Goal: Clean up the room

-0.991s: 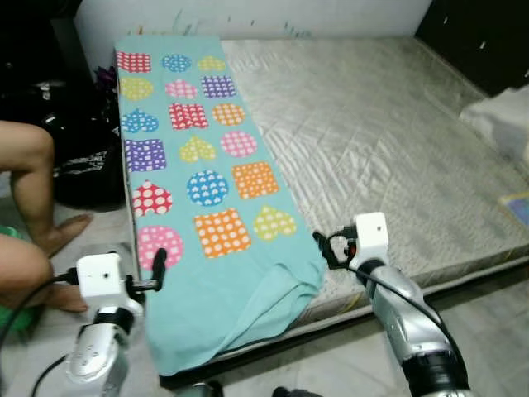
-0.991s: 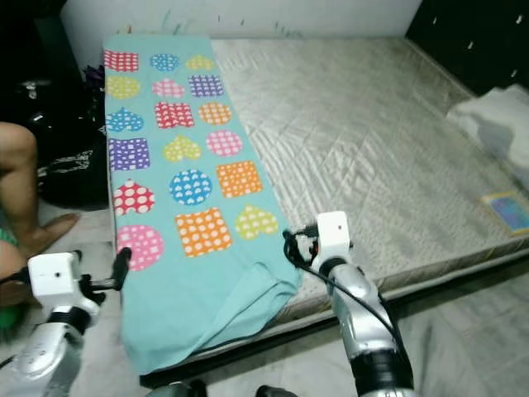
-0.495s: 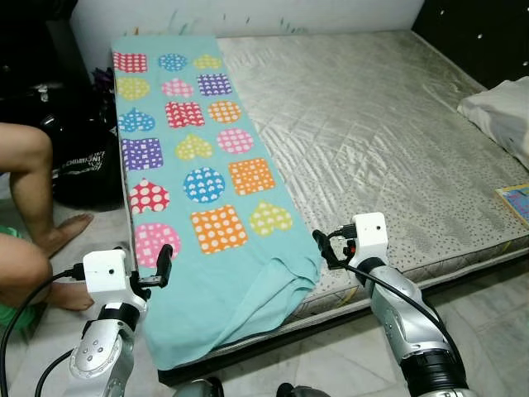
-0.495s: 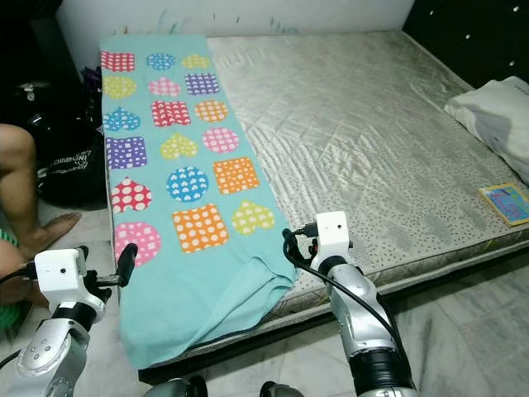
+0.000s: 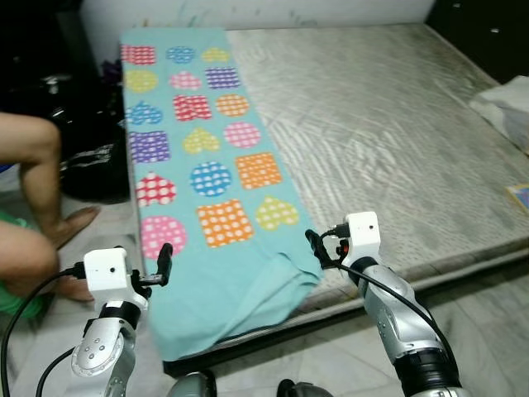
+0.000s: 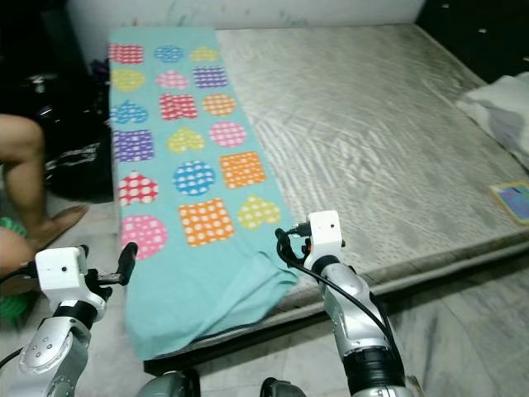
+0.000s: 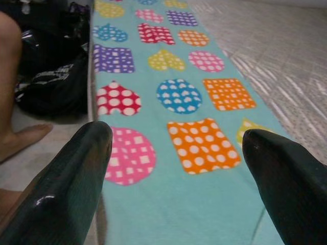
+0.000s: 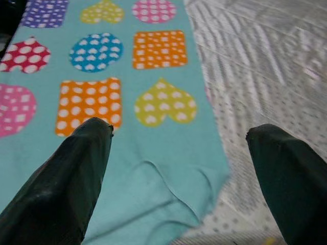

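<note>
We note a turquoise blanket patterned with dotted hearts, circles and squares (image 5: 207, 178) laid along the left edge of a bare grey quilted mattress (image 5: 388, 132), its near end rumpled and hanging over the bed's foot. Our left gripper (image 5: 163, 263) hovers at the blanket's left margin, jaws spread wide; our right gripper (image 5: 316, 248) sits just beside its rumpled corner, jaws likewise apart. A person's bare legs (image 5: 37, 190) rest on the floor at left.

Blanket (image 5: 198, 157) along the mattress's (image 5: 388, 132) left side (near end overhanging), person's legs (image 5: 33, 207) further left.
</note>
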`<state>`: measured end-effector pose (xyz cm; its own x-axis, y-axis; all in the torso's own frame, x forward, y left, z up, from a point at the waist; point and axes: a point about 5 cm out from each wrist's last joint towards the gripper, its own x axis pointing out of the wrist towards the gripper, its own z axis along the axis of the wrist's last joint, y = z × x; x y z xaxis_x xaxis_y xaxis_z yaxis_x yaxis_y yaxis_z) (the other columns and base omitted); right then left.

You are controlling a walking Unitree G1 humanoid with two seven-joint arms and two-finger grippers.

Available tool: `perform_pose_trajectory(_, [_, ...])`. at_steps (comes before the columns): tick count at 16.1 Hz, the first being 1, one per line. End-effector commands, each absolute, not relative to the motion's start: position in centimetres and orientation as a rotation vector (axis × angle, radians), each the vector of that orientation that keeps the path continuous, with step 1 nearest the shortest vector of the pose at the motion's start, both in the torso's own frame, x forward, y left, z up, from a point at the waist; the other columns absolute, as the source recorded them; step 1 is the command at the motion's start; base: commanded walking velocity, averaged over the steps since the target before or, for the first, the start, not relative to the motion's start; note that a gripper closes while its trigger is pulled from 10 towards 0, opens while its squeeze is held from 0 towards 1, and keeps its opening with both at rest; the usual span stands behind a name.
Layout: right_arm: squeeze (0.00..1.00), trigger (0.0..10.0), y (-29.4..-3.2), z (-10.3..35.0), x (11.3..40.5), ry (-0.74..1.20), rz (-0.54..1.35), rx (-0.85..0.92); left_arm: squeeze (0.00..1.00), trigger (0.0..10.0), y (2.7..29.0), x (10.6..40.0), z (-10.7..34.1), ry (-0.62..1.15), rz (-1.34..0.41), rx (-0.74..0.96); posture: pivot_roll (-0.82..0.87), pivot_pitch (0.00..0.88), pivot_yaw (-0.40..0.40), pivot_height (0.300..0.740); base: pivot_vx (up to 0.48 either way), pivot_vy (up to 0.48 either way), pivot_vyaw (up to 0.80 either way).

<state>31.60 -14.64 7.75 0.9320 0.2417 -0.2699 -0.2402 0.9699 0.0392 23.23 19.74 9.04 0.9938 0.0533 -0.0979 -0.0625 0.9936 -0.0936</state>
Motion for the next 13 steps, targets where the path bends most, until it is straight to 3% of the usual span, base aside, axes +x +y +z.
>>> perform_pose_trajectory(1, [0.00, 10.0, -14.91, 7.36, 31.30, 0.293, 0.241, 0.000, 0.00, 10.0, 19.60, 22.99, 8.79, 0.115, 0.055, -0.095, 0.02, 0.180, -0.087, 0.740, 0.000, 0.000, 0.00])
perform_pose_trajectory(13, [0.00, 10.0, -14.48, 7.66, 31.55, 0.278, 0.268, 0.008, 0.00, 10.0, 19.30, 23.27, 8.72, 0.113, 0.051, -0.096, 0.02, 0.166, -0.093, 0.626, 0.000, 0.000, 0.00])
